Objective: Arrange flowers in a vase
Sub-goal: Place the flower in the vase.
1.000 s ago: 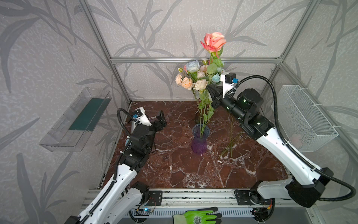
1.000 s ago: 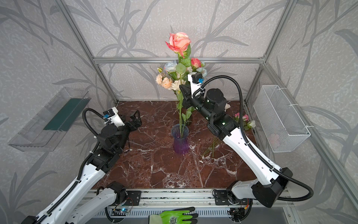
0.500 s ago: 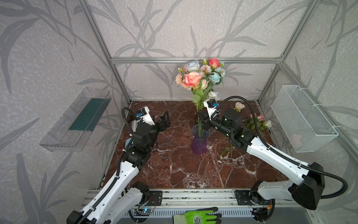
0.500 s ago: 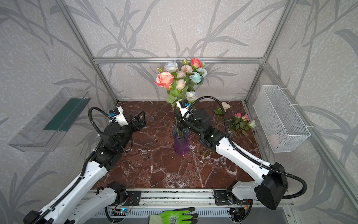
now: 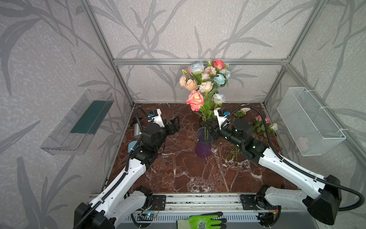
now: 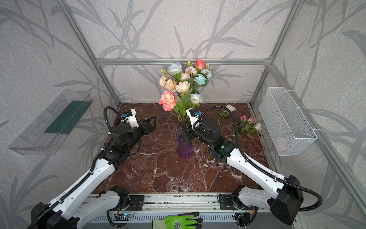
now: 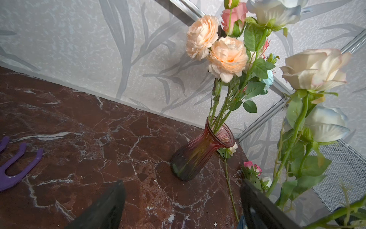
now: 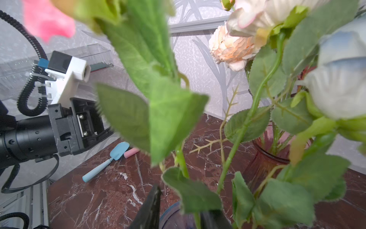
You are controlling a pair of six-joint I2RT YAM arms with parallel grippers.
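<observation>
The coral rose [image 5: 195,100] has come down from above the bunch [image 5: 206,77] into the purple vase [image 5: 204,146] mid-worktop [image 5: 178,174]. The right tool [image 8: 178,215] has just parted around its stem, so that stem looks placed. The left tool [image 5: 175,121] waits spread and empty. Loose flowers [image 5: 261,121] remain to add.

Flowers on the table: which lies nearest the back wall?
The single cream rose, its head almost at the back wall. The pink-and-white spray lies farther forward, toward the mesh basket.

Marble floor [image 5: 187,126] between left gripper [image 5: 175,123] and vase [image 5: 203,147] lies open; flowers [image 5: 206,83] and the right gripper [image 5: 210,129] crowd its mouth.
</observation>
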